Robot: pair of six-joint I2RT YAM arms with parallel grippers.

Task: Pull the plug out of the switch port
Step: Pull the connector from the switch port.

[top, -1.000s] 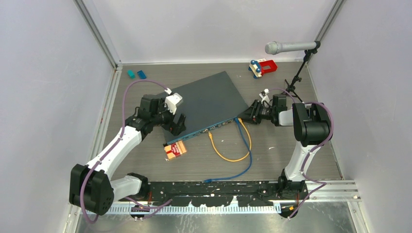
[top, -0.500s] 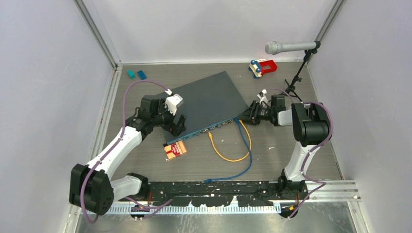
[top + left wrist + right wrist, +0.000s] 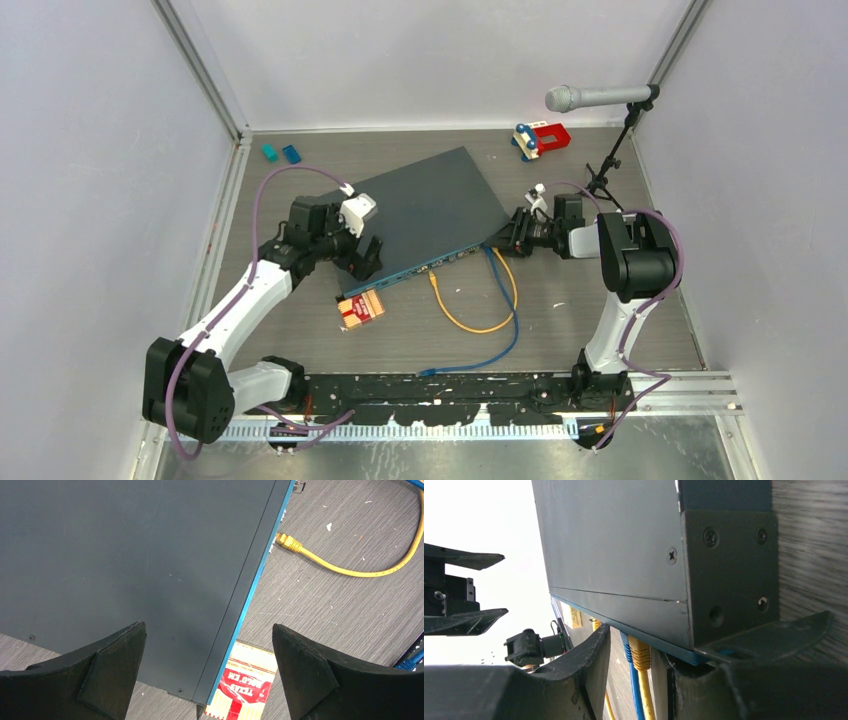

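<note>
Right hand [image 3: 716, 622] is partly open at the switch's [image 3: 430, 210] right front corner, gripping nothing, with the yellow plug [image 3: 639, 655] and blue plug [image 3: 625, 647] between its fingers. Left hand [image 3: 207, 626] is open too, straddling the switch's left front corner. Looks like the approach step. Next it needs to clamp one plug and pull straight out.

Switch [image 3: 425, 215] slate-grey w/ teal edge; yellow cable [image 3: 292, 543], blue cable [image 3: 626, 650].

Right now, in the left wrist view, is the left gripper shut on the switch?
No, the left gripper is open, its two fingers far apart with the corner of the switch showing between them.
</note>
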